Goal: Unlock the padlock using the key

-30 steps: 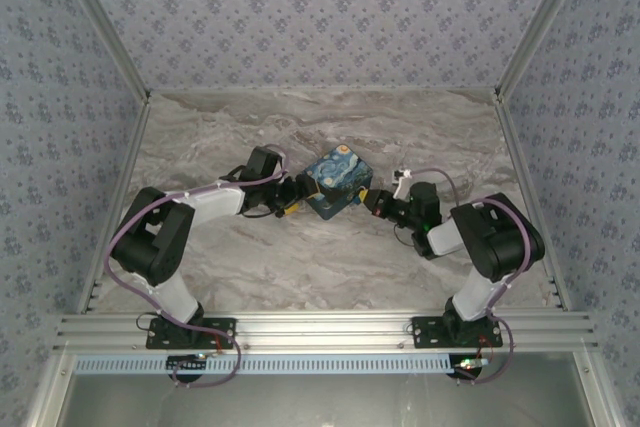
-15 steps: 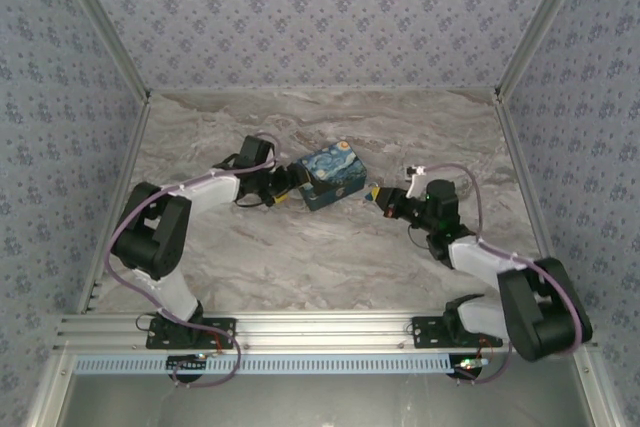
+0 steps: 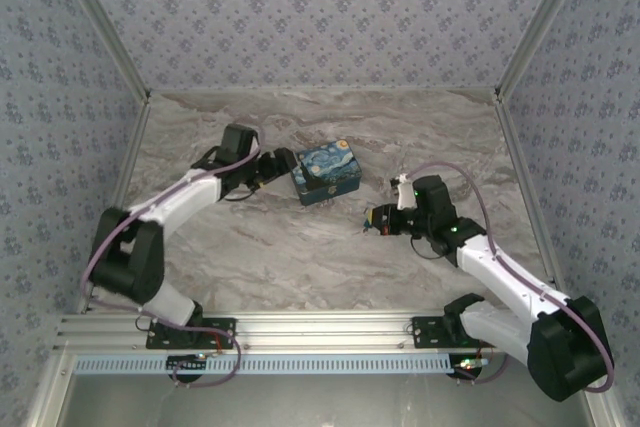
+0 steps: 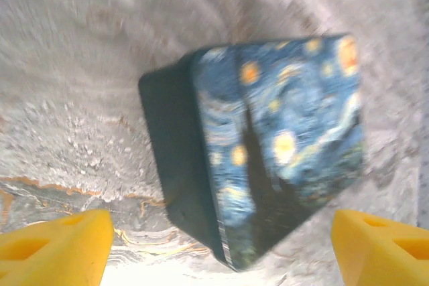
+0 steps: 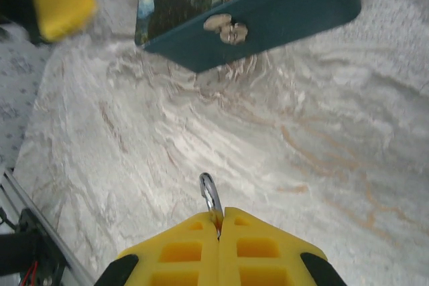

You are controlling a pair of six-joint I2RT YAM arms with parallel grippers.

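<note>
White links and black joints are forming both arms (image 3: 190, 192). Lilac cables (image 3: 468, 187) are trailing behind the yellow-fingered left hand (image 3: 278, 165) and right hand (image 3: 370, 219).

Box: I see a starry-night painted box (image 3: 326, 172) sitting flat on the table, a little left of centre, turned askew to the table edges.
Box lid: facing up, with blue swirls, yellow dots and a dark cypress shape.
Box sides: plain dark teal.
Clasp: on my right wrist view, a small pale metal clasp (image 5: 226, 28) sits on one teal side, just under the lid edge; it is too blurred for more.
Tabletop: grey-white marble pattern (image 3: 300, 267) with faint tan veins.
Walls: blue-grey floral wallpaper (image 3: 320, 17) on three sides.
Frame: aluminium posts (image 3: 530, 32) rise from the back corners, and a ribbed aluminium rail (image 3: 330, 327) runs along the near edge.
Strip: a white slotted strip (image 3: 330, 362) lies just below that rail.
</note>
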